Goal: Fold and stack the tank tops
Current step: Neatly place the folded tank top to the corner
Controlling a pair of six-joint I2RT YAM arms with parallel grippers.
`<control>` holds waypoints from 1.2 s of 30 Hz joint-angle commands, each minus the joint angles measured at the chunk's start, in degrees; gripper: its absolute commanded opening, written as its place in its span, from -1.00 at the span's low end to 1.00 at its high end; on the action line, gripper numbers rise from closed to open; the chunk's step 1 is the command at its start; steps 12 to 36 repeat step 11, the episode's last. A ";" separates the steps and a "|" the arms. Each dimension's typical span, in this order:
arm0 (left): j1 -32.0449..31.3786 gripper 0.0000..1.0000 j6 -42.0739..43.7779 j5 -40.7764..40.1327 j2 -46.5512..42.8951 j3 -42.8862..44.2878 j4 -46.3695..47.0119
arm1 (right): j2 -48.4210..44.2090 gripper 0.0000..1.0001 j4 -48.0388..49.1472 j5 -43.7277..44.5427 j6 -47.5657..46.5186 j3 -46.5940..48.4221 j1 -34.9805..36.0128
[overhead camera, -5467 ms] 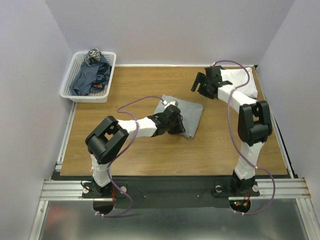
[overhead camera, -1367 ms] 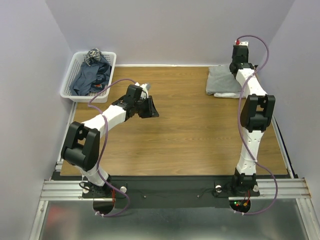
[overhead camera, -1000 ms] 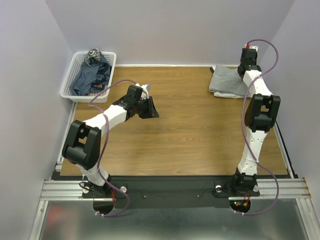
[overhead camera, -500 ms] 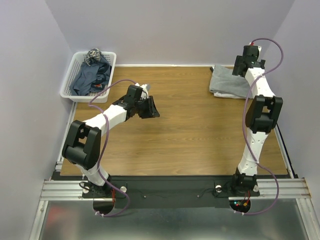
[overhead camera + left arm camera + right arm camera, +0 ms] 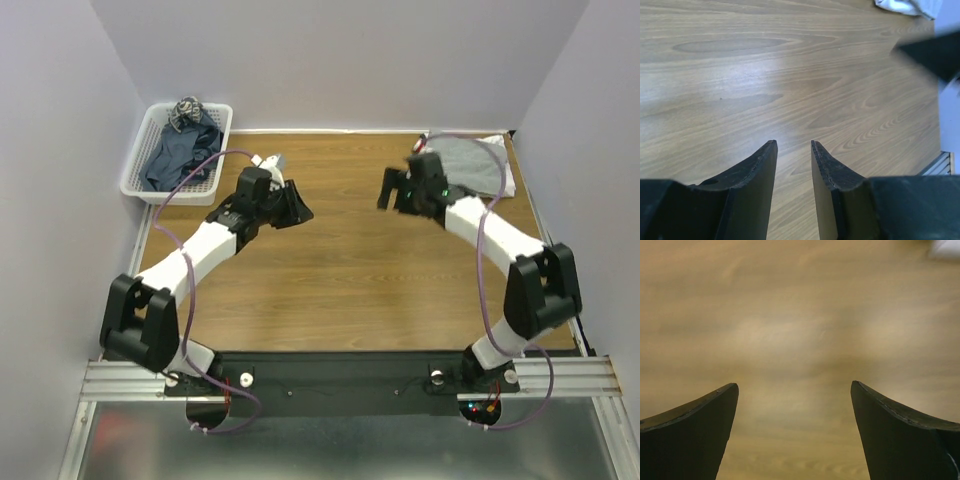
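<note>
Your left gripper [image 5: 793,144]: jaws parted, empty. Your right gripper [image 5: 795,386]: jaws spread wide, empty. Grey tank top [image 5: 472,160]: upper right of frame.

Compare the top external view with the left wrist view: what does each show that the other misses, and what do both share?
Only the top external view shows the white basket holding dark tank tops and the whole folded grey tank top. Only the left wrist view shows up close that the left gripper has parted jaws with nothing between them. Both show the wooden table and the left gripper.
</note>
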 commanded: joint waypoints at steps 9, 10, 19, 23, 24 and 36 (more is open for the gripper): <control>-1.33 -0.10 -3.24 -8.64 -17.67 -14.46 2.54 | -34.84 1.00 8.52 -0.51 6.05 -27.83 5.11; -1.50 -0.10 -3.51 -9.43 -18.28 -15.33 2.54 | -35.73 1.00 7.82 -0.60 5.87 -28.09 5.11; -1.51 -0.10 -3.51 -9.52 -19.16 -15.52 2.54 | -36.53 1.00 7.46 0.09 6.13 -28.71 5.11; -1.51 -0.10 -3.51 -9.52 -19.16 -15.52 2.54 | -36.53 1.00 7.46 0.09 6.13 -28.71 5.11; -1.51 -0.10 -3.51 -9.52 -19.16 -15.52 2.54 | -36.53 1.00 7.46 0.09 6.13 -28.71 5.11; -1.51 -0.10 -3.51 -9.52 -19.16 -15.52 2.54 | -36.53 1.00 7.46 0.09 6.13 -28.71 5.11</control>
